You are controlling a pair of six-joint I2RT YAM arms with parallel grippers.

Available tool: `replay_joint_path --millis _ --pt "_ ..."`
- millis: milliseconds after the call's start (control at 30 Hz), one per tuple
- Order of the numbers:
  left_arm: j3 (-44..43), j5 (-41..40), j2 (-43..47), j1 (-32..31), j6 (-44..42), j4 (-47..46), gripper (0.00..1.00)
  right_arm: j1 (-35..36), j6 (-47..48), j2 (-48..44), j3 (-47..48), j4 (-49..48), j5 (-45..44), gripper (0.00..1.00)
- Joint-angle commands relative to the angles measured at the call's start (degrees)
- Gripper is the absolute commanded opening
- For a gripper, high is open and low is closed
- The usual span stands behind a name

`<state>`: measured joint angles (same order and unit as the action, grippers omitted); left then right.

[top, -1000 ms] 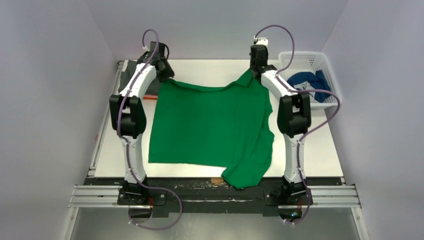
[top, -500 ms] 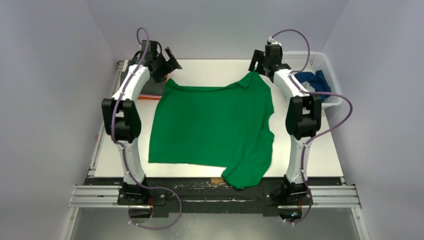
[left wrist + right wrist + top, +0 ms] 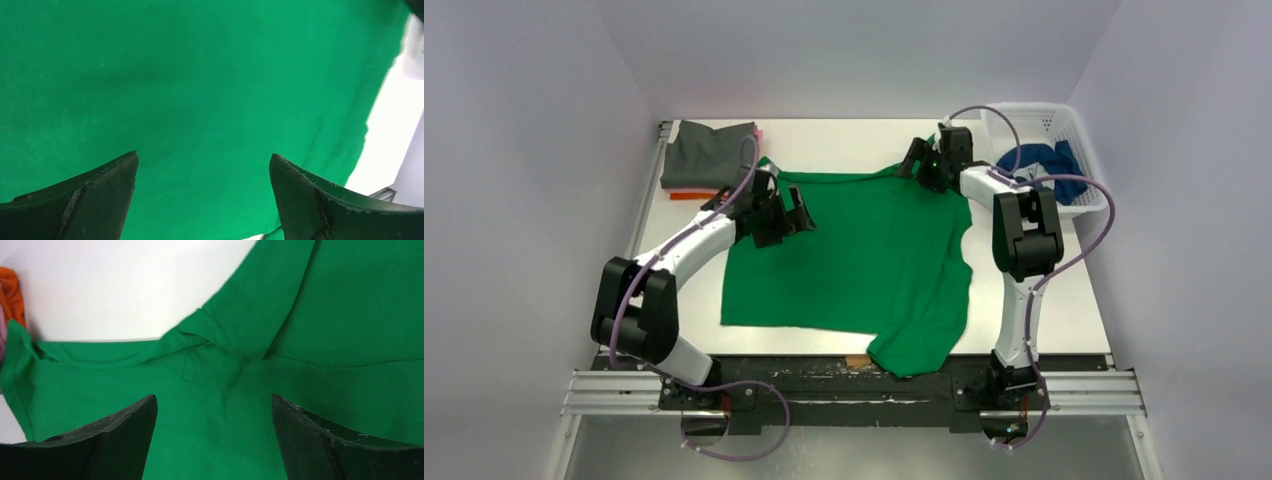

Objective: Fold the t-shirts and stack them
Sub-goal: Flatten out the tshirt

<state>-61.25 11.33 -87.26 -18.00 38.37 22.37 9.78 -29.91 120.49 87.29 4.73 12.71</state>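
The green t-shirt (image 3: 854, 250) lies spread over the middle of the white surface (image 3: 1079, 300), neckline toward the right side. Most of it is flat, but a long crease runs down its right side. Its near-right corner is bunched and hangs over the near edge. The right wrist view shows the far sleeve area rumpled, with a flap of cloth turned over beside it. Half a second earlier both arms were raised at the far corners. Since then the left arm has swung in and down, so the left claw (image 3: 802, 215) hovers over the shirt's far-left part, released, its fingers wide apart with nothing between them. The right claw (image 3: 911, 163) has shifted left and lower to the far-right part by the far sleeve, also released and empty. The shirt itself has not shifted. With the left arm moved away, a folded stack shows in the far-left corner. It has a grey shirt (image 3: 709, 150) on top, with a pink shirt (image 3: 757, 130) and an orange shirt (image 3: 686, 196) peeking out beneath. A white lattice basket (image 3: 1064, 115) at the far right holds a crumpled blue shirt (image 3: 1034, 160). The left forearm crosses the green shirt's far-left corner.
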Motion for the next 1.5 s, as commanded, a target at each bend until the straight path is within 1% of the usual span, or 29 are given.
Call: replay_joint_path --millis 0,67,267,333,433,467,533,600,667,733,833,900,967,1033,1067,1133,1200,1233,1267,1333,1400,1433,1467 --pt "4.3 0.5 -2.0 0.1 1.6 -5.5 1.00 0.9 -4.9 2.2 1.1 -8.0 1.1 0.83" --pt "5.5 0.8 -4.2 0.1 2.3 -5.7 1.00 1.6 -5.4 5.2 3.1 -8.9 -1.9 0.83" --pt "7.2 0.5 -8.6 0.1 3.2 -4.9 1.00 2.3 -10.3 15.1 12.2 -11.6 -6.2 0.82" --pt "7.8 0.2 -9.4 0.1 3.0 -4.0 1.00 2.8 -11.4 19.8 18.6 -11.2 -8.0 0.82" --pt "8.3 -0.2 -10.2 0.1 2.7 -2.2 1.00 3.6 -12.7 28.0 32.0 -11.1 -10.9 0.81" --pt "8.5 -0.4 -10.2 0.1 2.6 -1.9 1.00 3.8 -12.7 30.6 37.9 -12.7 -12.2 0.81" --pt "8.7 -1.2 -10.1 0.2 2.5 -0.8 1.00 4.3 -12.2 36.3 46.6 -15.8 -15.5 0.81" --pt "9.1 -2.1 -9.8 0.1 2.4 0.0 1.00 4.4 -12.2 39.6 51.8 -21.5 -17.1 0.81" --pt "9.7 -2.5 -9.3 0.1 2.4 0.1 1.00 4.5 -12.6 40.5 52.3 -28.7 -17.3 0.81" --pt "9.8 -2.4 -9.1 0.1 2.6 0.5 1.00 4.9 -11.3 40.5 52.7 -31.7 -16.2 0.81" --pt "10.0 -2.0 -8.6 0.0 2.6 0.2 1.00 5.8 -5.3 39.3 54.9 -29.8 -9.7 0.82" --pt "10.5 -2.0 -8.2 -0.1 2.9 -0.6 1.00 6.9 -1.2 37.2 57.4 -23.0 -7.4 0.83" --pt "10.6 -1.6 -8.1 -0.2 3.3 -0.9 1.00 8.6 2.3 32.6 54.0 -21.0 -7.8 0.86" --pt "10.6 -1.2 -7.8 -0.3 3.4 -0.9 1.00 10.4 2.5 28.4 48.1 -22.4 -10.0 0.88" --pt "10.6 -1.3 -7.3 -0.4 3.4 -0.9 1.00 11.3 3.0 27.6 47.4 -21.6 -11.0 0.89" --pt "10.6 -1.7 -6.0 -0.4 3.3 -0.6 1.00 12.6 2.8 29.1 50.9 -17.6 -13.8 0.89" --pt "10.5 -2.4 -4.6 -0.4 3.0 0.1 1.00 13.1 1.4 32.3 56.8 -12.8 -13.9 0.90" --pt "10.3 -3.1 -3.9 -0.3 2.8 0.7 1.00 13.1 -0.4 32.8 57.6 -11.3 -13.1 0.90" --pt "10.3 -3.6 -3.1 -0.3 2.7 1.3 1.00 13.0 -1.3 31.8 56.1 -10.7 -12.9 0.89" --pt "10.3 -4.3 -1.9 -0.3 2.1 1.4 1.00 12.6 -1.0 26.5 47.3 -10.4 -11.2 0.90" --pt "10.3 -4.2 -1.3 -0.3 1.8 1.0 1.00 12.6 2.1 16.9 35.7 -10.9 -11.8 0.90" --pt "10.3 -4.0 -1.3 -0.3 1.7 0.6 1.00 12.6 3.7 13.0 28.2 -10.7 -12.1 0.89" --pt "10.1 -3.7 -1.5 -0.3 1.6 0.2 1.00 12.6 4.7 9.0 23.3 -10.2 -12.0 0.90"
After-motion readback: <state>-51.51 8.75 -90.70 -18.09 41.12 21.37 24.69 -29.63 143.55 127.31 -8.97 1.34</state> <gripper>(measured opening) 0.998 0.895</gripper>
